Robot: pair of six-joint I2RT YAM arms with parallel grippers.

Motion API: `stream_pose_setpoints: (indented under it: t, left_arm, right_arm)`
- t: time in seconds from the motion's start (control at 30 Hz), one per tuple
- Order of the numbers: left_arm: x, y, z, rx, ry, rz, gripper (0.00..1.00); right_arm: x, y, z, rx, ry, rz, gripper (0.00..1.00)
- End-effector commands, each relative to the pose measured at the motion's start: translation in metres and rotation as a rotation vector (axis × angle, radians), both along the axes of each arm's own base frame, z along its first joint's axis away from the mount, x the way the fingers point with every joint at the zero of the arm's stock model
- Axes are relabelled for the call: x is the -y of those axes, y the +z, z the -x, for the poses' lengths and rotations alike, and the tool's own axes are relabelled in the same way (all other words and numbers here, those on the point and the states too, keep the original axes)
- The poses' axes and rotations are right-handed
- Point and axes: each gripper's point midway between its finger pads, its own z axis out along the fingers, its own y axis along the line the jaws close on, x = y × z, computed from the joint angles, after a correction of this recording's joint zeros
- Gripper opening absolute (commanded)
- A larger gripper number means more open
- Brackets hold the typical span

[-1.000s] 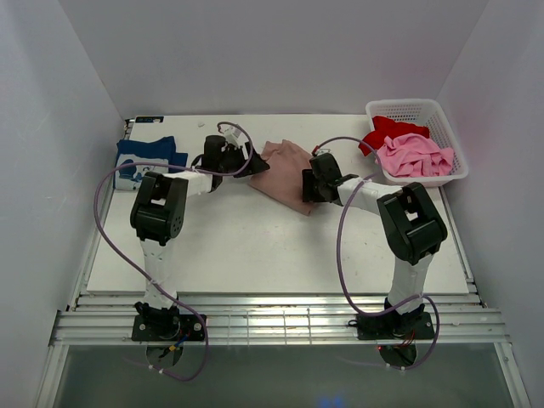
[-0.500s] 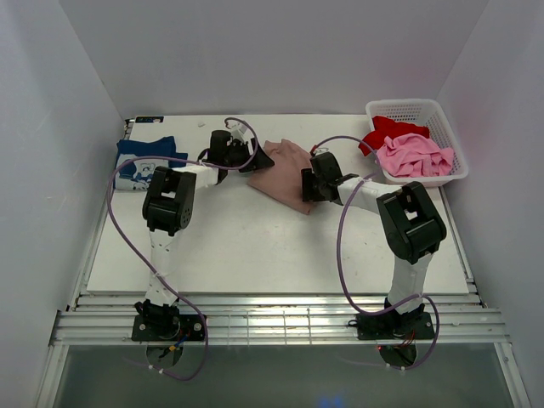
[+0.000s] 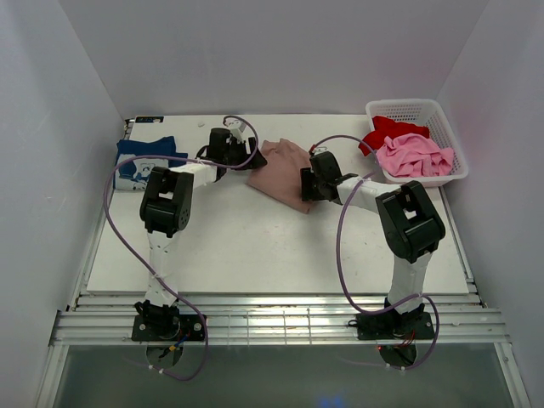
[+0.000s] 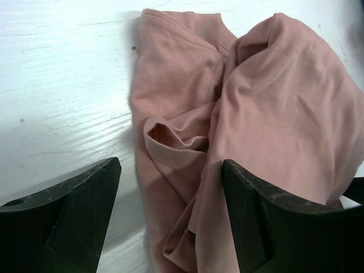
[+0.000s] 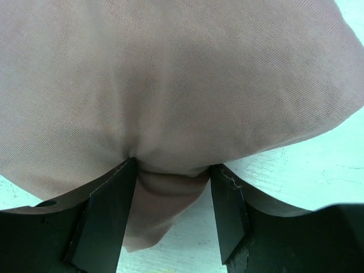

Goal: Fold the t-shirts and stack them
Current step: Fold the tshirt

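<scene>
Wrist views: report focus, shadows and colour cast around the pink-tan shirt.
Left wrist: pink-tan shirt sharp, seam stitching readable, soft shadow on the table along its left edge. Right wrist: weave crisp, table tinted greenish, dark shadow where cloth bunches inside the right claw. No glare in either.

Left arm point(image 3: 166, 204): upright from base, elbow folded high, forearm reaching forward and right. Left claw point(image 4: 170, 170): held low, tilted forward and right, fingers spread wide, clamping nothing. Right arm point(image 3: 410, 223): elbow bent high, forearm angled forward and left. Right claw point(image 5: 172, 169): tilted down, both fingers pressed against bunched fold of pink-tan t-shirt point(image 5: 170, 85), pinching it.
</scene>
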Motion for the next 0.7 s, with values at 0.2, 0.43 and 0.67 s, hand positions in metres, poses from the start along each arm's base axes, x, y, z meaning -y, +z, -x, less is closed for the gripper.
stream_pose_setpoints:
  t: [0.2,0.43,0.67]
  left_arm:
    - [-0.011,-0.006,0.0,-0.056,0.0,-0.052,0.83]
    - [0.001,-0.01,0.008,-0.087,-0.065,-0.009,0.84]
    - [0.025,-0.03,0.027,-0.149,-0.139,-0.006,0.84]
  right_arm:
    - [0.013,-0.041,0.017,-0.112,0.063,0.106,0.6]
    - [0.007,-0.039,0.005,-0.095,0.111,0.111,0.6]
    - [0.001,-0.039,0.0,-0.089,0.142,0.107,0.6]
